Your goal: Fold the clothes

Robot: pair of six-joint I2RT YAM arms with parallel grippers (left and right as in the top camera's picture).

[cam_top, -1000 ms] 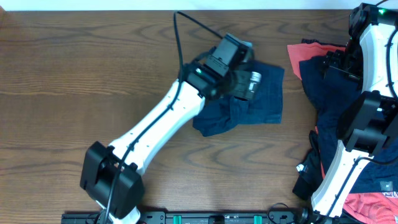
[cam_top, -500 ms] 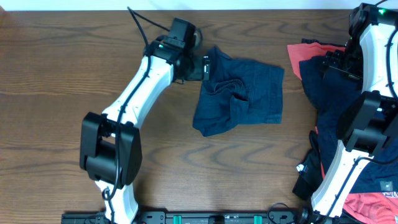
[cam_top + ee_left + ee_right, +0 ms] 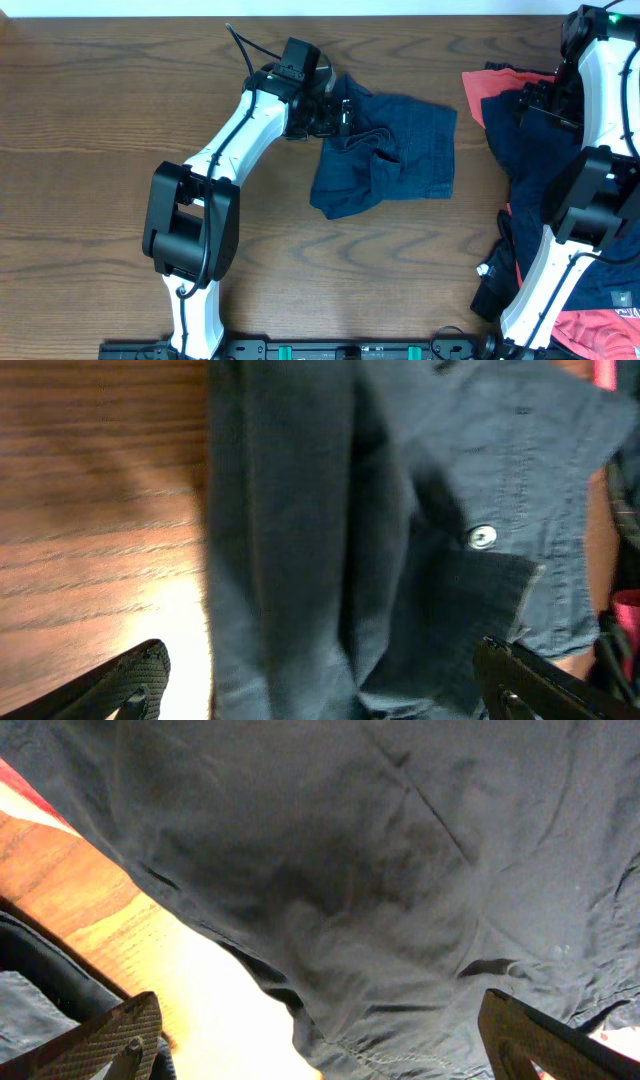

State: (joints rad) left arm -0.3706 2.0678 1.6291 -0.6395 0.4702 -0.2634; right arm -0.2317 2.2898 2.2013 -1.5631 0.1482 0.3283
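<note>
Since one second ago, the left hand [image 3: 338, 112] has withdrawn from above the navy garment [image 3: 405, 150] to its upper-left edge. Its fingers stand fully apart, gripping nothing. The garment lies rumpled near the middle of the wooden surface [image 3: 100, 150]. Over the clothes pile [image 3: 520, 160] at the right edge, the right hand [image 3: 320, 1045] is spread wide and empty.
</note>
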